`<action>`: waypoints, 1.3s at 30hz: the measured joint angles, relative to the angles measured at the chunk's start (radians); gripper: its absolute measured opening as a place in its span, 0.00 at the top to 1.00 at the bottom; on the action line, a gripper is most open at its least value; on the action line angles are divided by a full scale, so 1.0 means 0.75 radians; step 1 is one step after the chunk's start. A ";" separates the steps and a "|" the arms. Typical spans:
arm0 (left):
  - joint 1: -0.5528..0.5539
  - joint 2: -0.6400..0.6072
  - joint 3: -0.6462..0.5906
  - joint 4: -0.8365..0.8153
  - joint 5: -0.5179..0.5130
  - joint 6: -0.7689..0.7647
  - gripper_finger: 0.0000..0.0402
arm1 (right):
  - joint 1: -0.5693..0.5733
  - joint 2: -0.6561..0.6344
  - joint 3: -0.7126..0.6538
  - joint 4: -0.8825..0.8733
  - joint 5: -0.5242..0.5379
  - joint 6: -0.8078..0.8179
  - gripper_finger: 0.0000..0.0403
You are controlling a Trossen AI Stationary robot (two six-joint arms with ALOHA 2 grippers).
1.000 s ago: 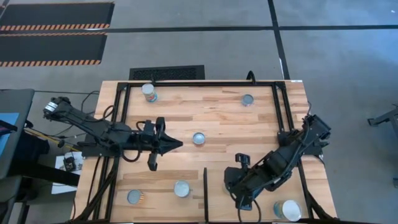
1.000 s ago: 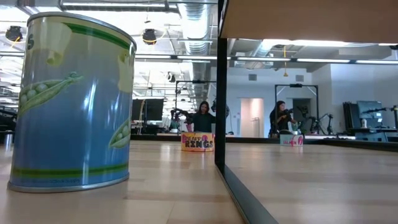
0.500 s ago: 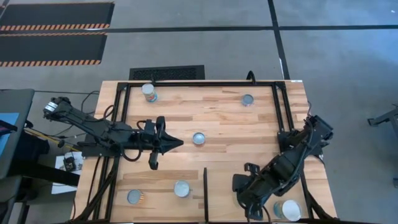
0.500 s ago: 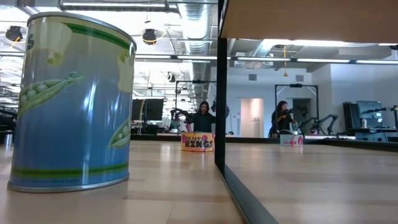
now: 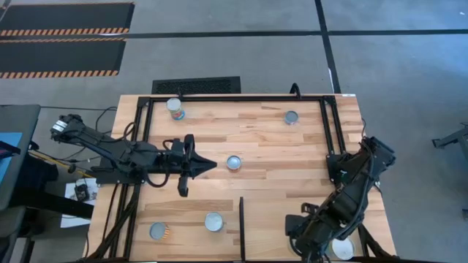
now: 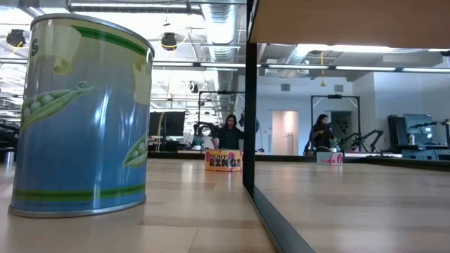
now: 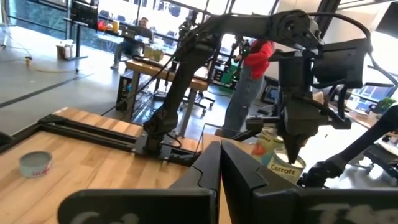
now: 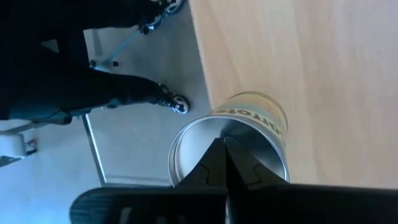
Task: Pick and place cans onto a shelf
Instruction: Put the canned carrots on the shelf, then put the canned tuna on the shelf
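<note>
Several cans stand on the wooden table: a flat tin (image 5: 234, 162) at the centre, two at the far side (image 5: 174, 108) (image 5: 291, 117), two near the front left (image 5: 214, 221) (image 5: 159, 231). A carrots can (image 8: 249, 124) stands on the shelf (image 5: 270, 219), left of another can at the near right corner. My right gripper (image 8: 224, 144) is shut and points steeply down over this can's silver top. My left gripper (image 5: 208, 167) is shut and hangs level above the table, left of the centre tin. Neither gripper shows in the low view. My right gripper has its shut fingertips (image 7: 291, 152) over the carrots can's silver top (image 8: 193, 149), coming from above at a steep slant. Whether they touch the top I cannot tell. The can stands upright on the shelf.
A thin black divider (image 5: 241, 215) edges the shelf on its left. Black frame rails (image 5: 329, 131) run along the table's sides and far edge. Close to the low camera stands a large peas can (image 6: 81, 116). People work at benches in the room behind.
My right gripper has swung toward the table's near right corner, from the middle of the shelf to over the carrots can, and its wrist has rolled. It has stayed shut.
</note>
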 joint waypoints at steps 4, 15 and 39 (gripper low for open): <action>0.007 0.000 0.000 0.000 0.000 0.000 1.00 | 0.016 -0.001 0.000 -0.032 -0.039 0.026 0.98; 0.007 0.000 0.000 0.000 -0.024 0.001 1.00 | 0.045 -0.045 -0.005 -0.129 -0.063 0.096 0.98; 0.007 0.000 0.000 -0.020 -0.035 0.001 1.00 | 0.082 -0.076 -0.004 -0.132 -0.100 0.116 0.98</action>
